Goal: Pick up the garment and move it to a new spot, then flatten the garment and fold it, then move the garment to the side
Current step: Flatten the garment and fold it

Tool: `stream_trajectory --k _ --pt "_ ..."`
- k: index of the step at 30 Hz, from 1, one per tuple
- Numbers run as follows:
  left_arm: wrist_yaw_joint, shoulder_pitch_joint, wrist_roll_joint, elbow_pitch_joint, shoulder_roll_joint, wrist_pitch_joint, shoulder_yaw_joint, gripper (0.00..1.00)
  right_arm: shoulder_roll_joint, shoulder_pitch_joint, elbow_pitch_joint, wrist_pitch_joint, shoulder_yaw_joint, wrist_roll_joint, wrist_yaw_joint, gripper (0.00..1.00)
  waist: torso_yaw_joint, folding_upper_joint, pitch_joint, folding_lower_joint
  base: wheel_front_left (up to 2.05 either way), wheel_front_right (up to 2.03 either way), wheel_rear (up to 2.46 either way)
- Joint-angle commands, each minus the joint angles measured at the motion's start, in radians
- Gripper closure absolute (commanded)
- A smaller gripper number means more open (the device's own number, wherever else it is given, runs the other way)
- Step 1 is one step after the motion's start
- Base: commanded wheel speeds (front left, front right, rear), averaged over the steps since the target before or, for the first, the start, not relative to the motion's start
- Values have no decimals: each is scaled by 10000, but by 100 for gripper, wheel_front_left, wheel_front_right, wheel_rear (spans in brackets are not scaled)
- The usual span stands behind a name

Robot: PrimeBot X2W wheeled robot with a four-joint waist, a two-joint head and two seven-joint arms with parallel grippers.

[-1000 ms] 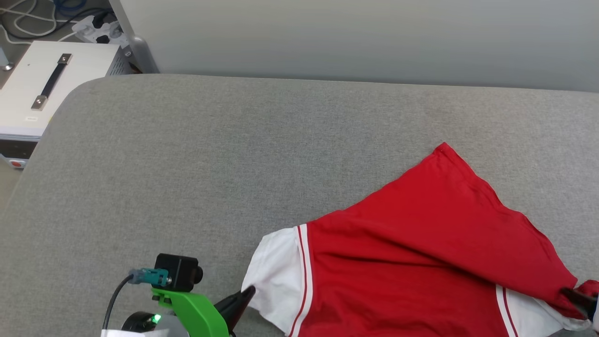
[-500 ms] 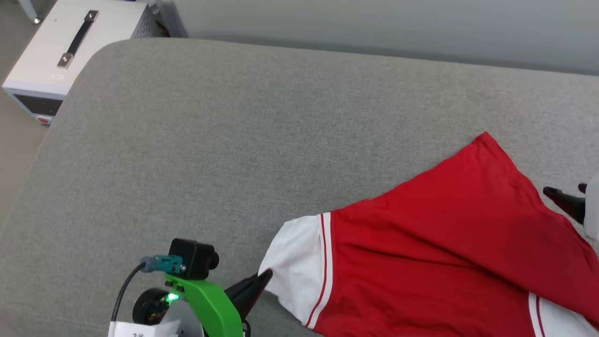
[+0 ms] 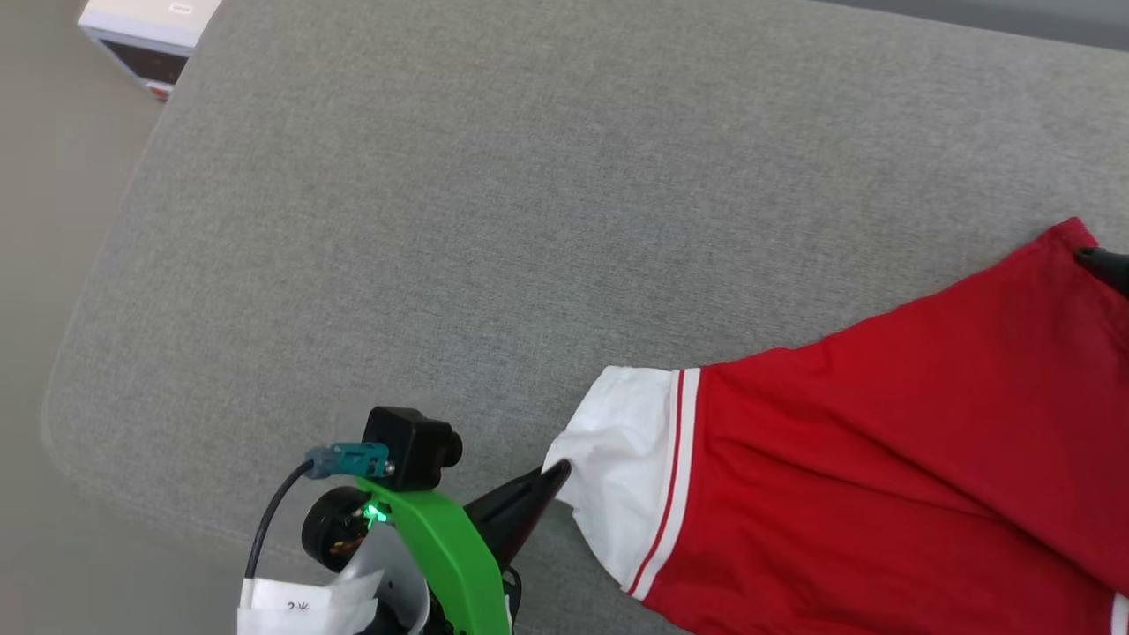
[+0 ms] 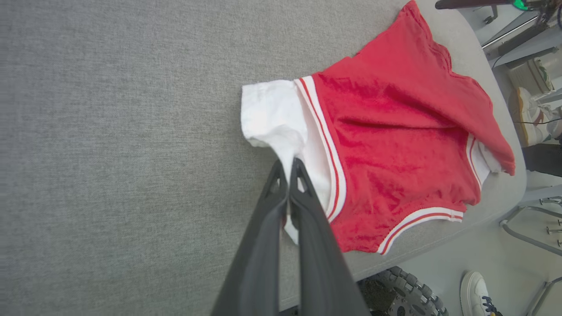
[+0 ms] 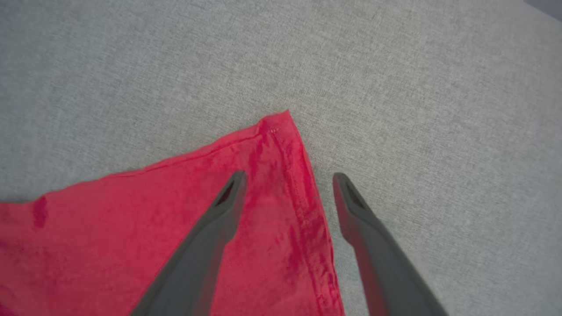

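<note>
I'm gripping the white sleeve of the garment (image 3: pixel 882 441) in my closed left hand (image 4: pixel 290 163), near and left of the middle of the grey surface (image 3: pixel 441 220). My open right hand (image 5: pixel 288 175) is straddling its far red corner; I'm planning to pinch hem-deep, then tension evenly.

left gripper (image 4: pixel 289 165) — pinching garment (image 4: pixel 395 140) at white sleeve (image 4: pixel 268 109) | on grey surface (image 4: pixel 109 153)

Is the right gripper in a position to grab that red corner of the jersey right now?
Probably yes. The right gripper hangs open over the jersey's red corner, one finger above the fabric, the other past its edge, with nothing else between them on the grey cushion.
</note>
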Motion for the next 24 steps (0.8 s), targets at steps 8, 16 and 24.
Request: stream_trajectory --k 8,16,24 --pt "-250 -389 120 308 -326 -232 -100 100 -315 -346 847 190 676 -104 -9 0 835 0 796 0 0 0 0" --pt "-304 -475 75 514 -412 -379 -41 100 -326 135 1234 711 942 166 -9 0 912 0 890 0 0 0 0" --pt "-242 -477 40 621 -354 -476 82 100 -81 196 1328 -180 771 79 -9 100 738 0 495 0 0 0 0"
